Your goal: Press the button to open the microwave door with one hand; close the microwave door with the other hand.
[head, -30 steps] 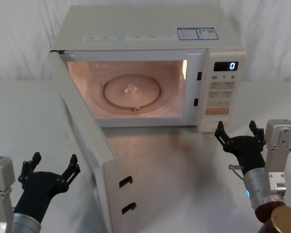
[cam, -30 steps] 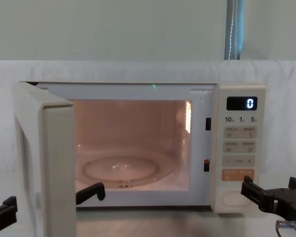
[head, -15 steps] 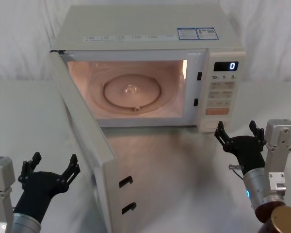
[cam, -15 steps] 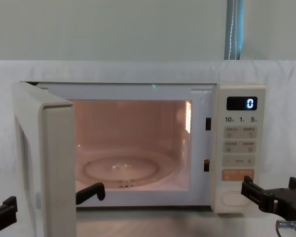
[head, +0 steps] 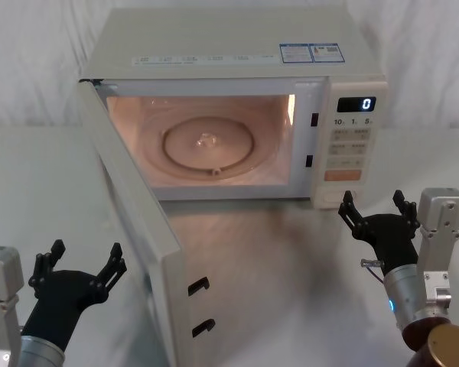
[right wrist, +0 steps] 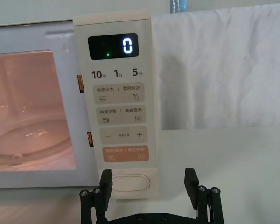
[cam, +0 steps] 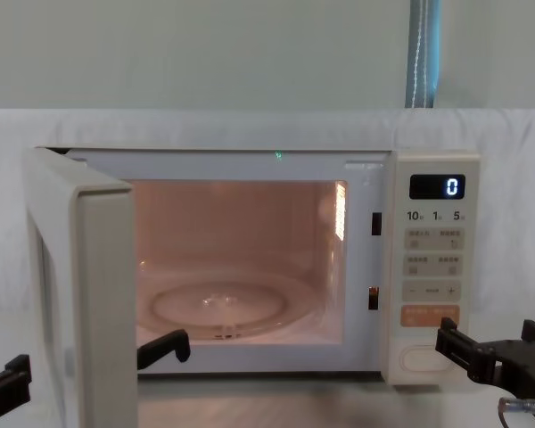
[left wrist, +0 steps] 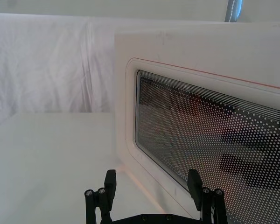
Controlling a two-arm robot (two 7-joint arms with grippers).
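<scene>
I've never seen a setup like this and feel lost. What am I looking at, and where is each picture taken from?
A two-armed robot faces a microwave on a white table. One picture looks down from its head, one looks across from its chest, and one comes from each wrist. The microwave door stands swung open with the inside lit. The left gripper is open beside the door's outer face. The right gripper is open just in front of the button. Neither holds anything.
</scene>
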